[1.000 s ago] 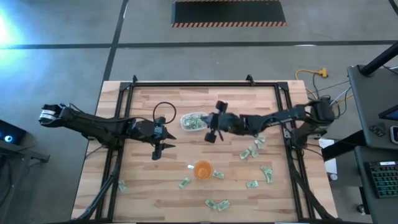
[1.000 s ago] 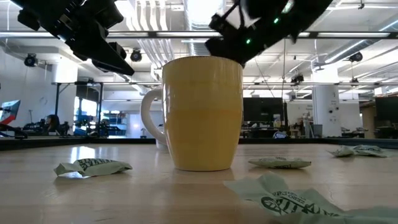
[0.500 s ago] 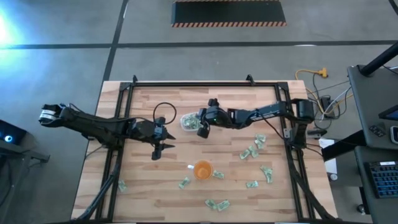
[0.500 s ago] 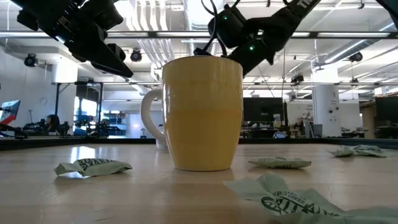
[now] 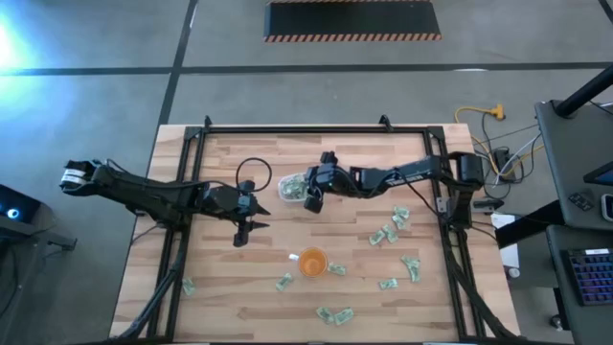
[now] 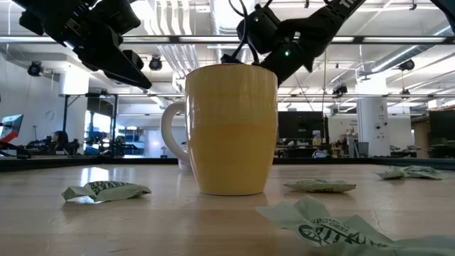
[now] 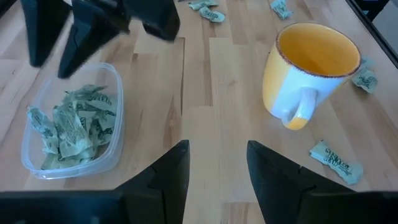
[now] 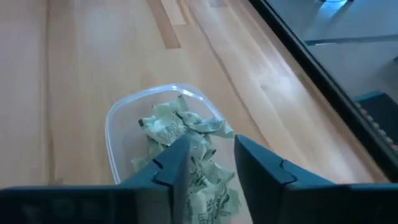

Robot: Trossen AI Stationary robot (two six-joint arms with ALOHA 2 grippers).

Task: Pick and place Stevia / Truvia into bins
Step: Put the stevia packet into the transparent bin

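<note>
The clear tub stands on the wooden table, toward the far side and near the middle, and holds a heap of crumpled green-and-white Stevia sachets; the right wrist view shows the same heap reaching up to the rim. The right gripper hangs directly over the tub's right end, its two fingers parted with a gap between them, and a sachet lies just below that gap on top of the heap; whether it touches the fingers cannot be told. More loose sachets lie scattered over the right and near parts of the table, with a pair by the near edge and one by the near left side. An orange cup with a white handle stands nearer the front than the tub, well apart from it, with a sachet just beside it on the right. The left gripper is held above bare table to the left of the cup, its fingers spread apart and holding nothing. In the low view the cup fills the middle, with both arms overhead.
</note>
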